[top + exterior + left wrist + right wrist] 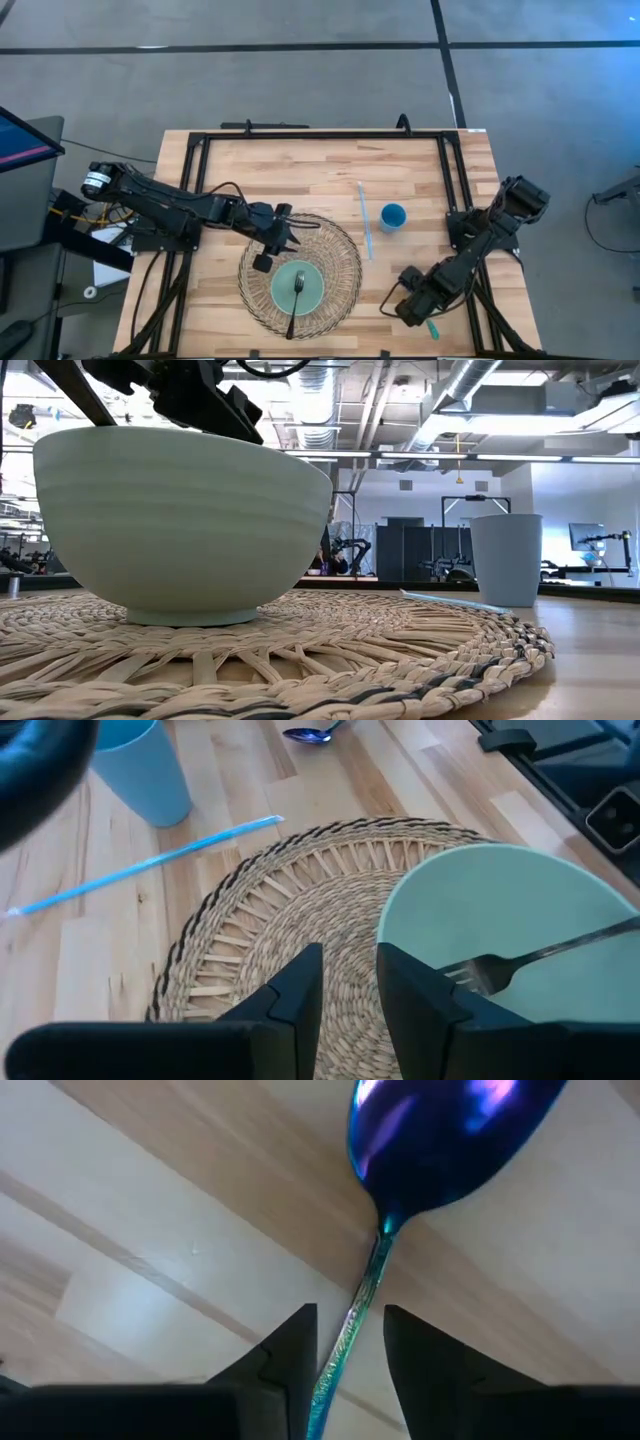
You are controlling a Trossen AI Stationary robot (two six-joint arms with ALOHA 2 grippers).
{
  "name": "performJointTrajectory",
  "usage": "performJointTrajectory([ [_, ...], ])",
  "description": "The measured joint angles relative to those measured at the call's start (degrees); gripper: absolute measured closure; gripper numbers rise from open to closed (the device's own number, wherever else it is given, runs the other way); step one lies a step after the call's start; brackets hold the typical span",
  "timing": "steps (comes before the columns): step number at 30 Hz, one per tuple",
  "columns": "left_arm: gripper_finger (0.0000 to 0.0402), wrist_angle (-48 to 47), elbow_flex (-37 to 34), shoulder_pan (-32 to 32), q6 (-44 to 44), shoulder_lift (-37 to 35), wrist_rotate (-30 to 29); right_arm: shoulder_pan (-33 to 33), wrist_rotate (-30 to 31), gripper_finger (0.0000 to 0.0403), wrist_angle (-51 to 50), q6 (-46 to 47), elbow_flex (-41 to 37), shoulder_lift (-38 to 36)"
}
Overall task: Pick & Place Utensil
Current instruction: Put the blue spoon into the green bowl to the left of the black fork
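Spoon point(440, 1140) handle between right fingers point(290, 1355).

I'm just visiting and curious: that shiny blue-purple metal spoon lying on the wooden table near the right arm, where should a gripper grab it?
Probably by the thin handle of the iridescent blue-purple metal spoon, coming straight down from above. It lies flat on the wooden table, and the broad, rounded bowl offers poor purchase, while the narrow stem fits between two fingers. The right gripper already straddles that handle, jaws open either side.

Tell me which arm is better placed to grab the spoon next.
Right. Its pincer straddles the spoon handle, open. The left pincer hovers by the bowl holding the fork.
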Motion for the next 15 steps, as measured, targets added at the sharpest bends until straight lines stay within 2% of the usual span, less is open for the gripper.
performJointTrajectory([
  [7,0.0303,0.0,0.0,-0.2,-4.3,0.0,0.0,0.1,-4.0,0.0301,0.9,2.2,-1.1,0.1],
  [15,0.0303,0.0,0.0,-0.3,-4.3,0.0,0.0,0.2,-4.1,0.0356,1.1,1.4,-1.2,0.1],
])
